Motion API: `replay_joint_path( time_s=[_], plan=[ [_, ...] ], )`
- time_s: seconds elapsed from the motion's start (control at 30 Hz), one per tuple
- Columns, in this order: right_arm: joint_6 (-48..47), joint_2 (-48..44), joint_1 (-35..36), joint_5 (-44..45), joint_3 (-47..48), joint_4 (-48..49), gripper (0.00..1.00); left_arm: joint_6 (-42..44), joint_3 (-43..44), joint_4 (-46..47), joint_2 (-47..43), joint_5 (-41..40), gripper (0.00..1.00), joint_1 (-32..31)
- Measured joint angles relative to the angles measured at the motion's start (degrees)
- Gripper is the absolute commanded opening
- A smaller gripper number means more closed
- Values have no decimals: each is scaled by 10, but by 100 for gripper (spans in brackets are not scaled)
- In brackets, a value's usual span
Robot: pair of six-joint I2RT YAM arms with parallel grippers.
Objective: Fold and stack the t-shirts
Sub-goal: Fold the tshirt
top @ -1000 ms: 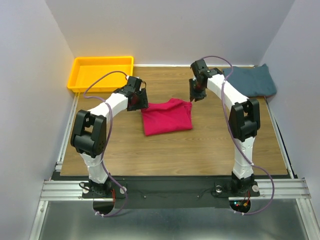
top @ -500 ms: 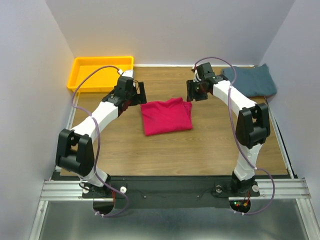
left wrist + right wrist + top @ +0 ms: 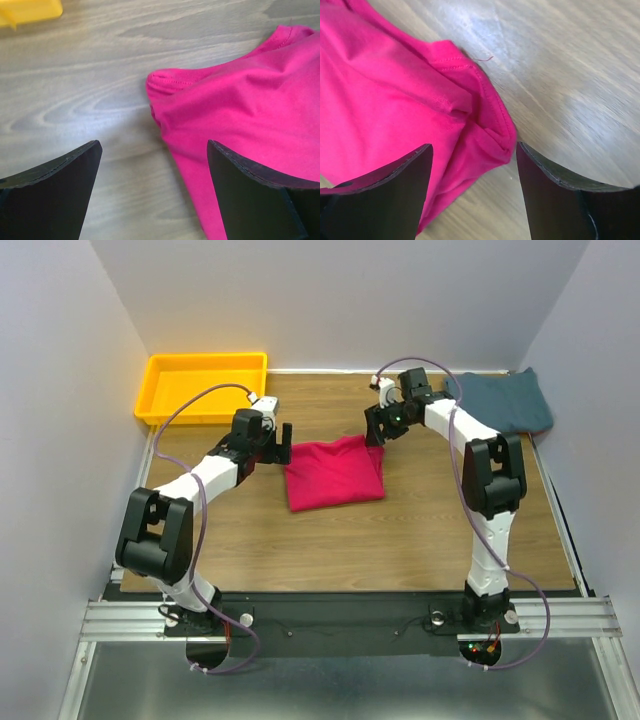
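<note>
The crimson-pink t-shirt (image 3: 335,472) lies folded in a rough rectangle mid-table. My left gripper (image 3: 281,438) stands open at its far left corner; in the left wrist view the gripper (image 3: 152,150) straddles the shirt's edge (image 3: 240,100), holding nothing. My right gripper (image 3: 373,431) is open at the far right corner, and in the right wrist view the gripper (image 3: 474,150) has the bunched corner of the shirt (image 3: 385,100) lying between its fingers, not pinched. The teal-blue t-shirt (image 3: 505,400) rests folded at the back right.
A yellow tray (image 3: 205,385) sits at the back left, its corner (image 3: 30,10) showing in the left wrist view. Grey walls close in the wooden table (image 3: 330,540) on three sides. Purple cables loop off both arms.
Both grippers have opened wider. The right one moved left and down onto the pink shirt's far right corner. The left arm shifted its elbow and settled at the far left corner.
</note>
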Motion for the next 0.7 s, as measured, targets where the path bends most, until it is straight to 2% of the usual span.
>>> replay_joint_path(
  time_s=[0.1,0.23,0.5,0.67,0.7],
  plan=[
    [-33,24,-4,-29,5,-1,74,38,0,24,18,24,98,6],
    [-61,46,-3,-65,24,-1,74,82,3,43,49,53,87,9],
    [-82,81,-3,-122,73,3,69,124,39,45,126,110,74,9],
    [-86,94,-3,-143,81,4,61,135,71,40,149,136,54,9],
    [-86,97,-3,-147,81,4,56,137,75,40,150,139,50,9]
  ],
)
